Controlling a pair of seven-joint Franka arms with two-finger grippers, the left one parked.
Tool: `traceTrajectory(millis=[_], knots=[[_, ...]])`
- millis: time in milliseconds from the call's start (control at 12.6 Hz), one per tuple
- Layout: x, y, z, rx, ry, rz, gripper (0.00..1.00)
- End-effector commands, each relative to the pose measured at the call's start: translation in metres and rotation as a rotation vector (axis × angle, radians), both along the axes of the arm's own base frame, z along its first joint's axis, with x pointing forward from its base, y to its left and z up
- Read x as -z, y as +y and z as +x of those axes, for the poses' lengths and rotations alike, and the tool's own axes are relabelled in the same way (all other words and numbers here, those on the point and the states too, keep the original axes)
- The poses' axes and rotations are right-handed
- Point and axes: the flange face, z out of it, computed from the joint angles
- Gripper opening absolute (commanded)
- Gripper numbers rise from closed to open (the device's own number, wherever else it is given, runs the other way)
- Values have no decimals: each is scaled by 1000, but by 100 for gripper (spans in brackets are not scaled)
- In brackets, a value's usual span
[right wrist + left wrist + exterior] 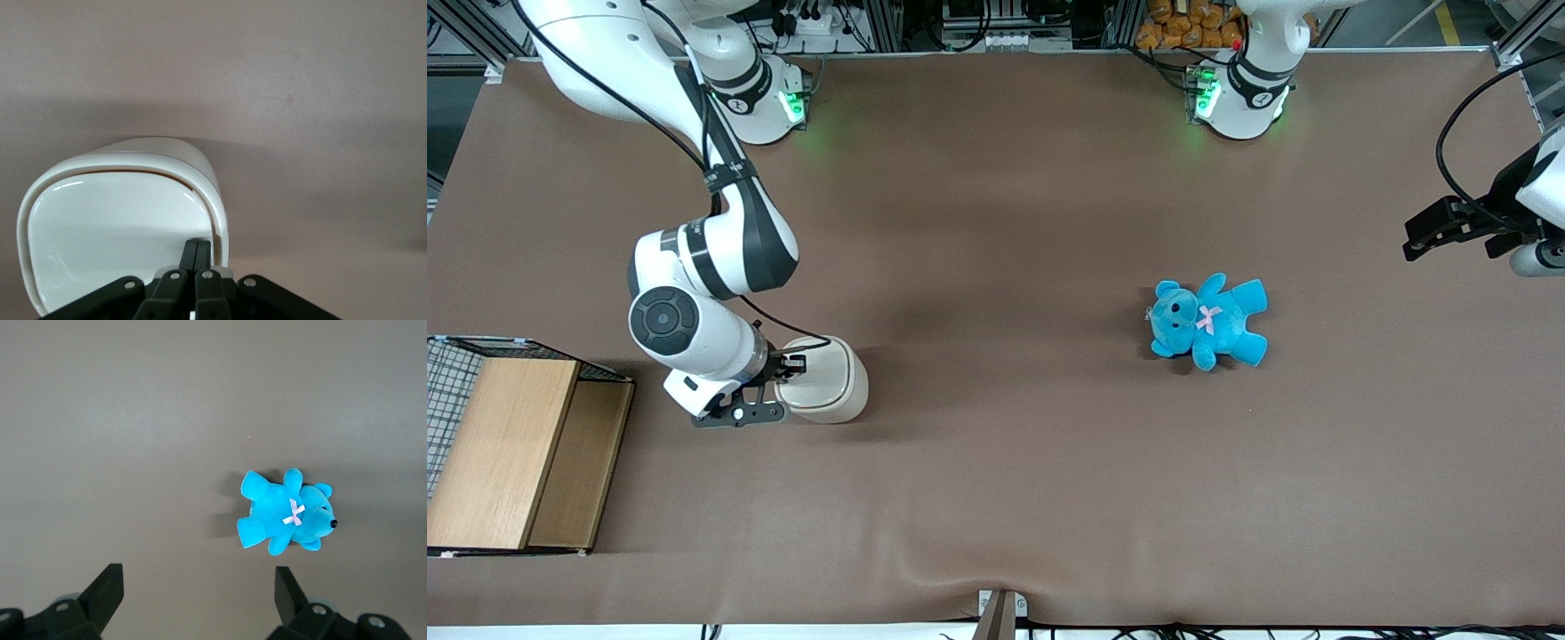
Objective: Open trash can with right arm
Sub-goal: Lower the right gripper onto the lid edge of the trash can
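Note:
The cream-white trash can (831, 380) stands on the brown table toward the working arm's end. In the right wrist view its flat glossy lid (113, 233) sits inside the rounded rim, with a thin tan slit showing along one edge. The right arm (694, 293) reaches down over the can. Its black gripper (787, 364) is shut with nothing between the fingers. The fingertips (191, 250) are pressed together and rest on the lid just inside the rim.
A wooden box (507, 453) with a wire basket (445, 391) beside it lies at the table's edge near the can. A blue teddy bear (1209, 320) lies toward the parked arm's end; it also shows in the left wrist view (283, 513).

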Motion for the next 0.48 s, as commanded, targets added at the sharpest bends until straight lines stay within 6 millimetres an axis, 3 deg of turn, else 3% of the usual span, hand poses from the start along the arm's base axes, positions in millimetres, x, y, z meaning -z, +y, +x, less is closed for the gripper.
traceTrajectory(millis=[0,317,396], knots=[[13,-2,2,6,-7,-9,0],[11,-3,2,6,-1,-11,2],[-5,-1,2,2,-11,-8,11]])
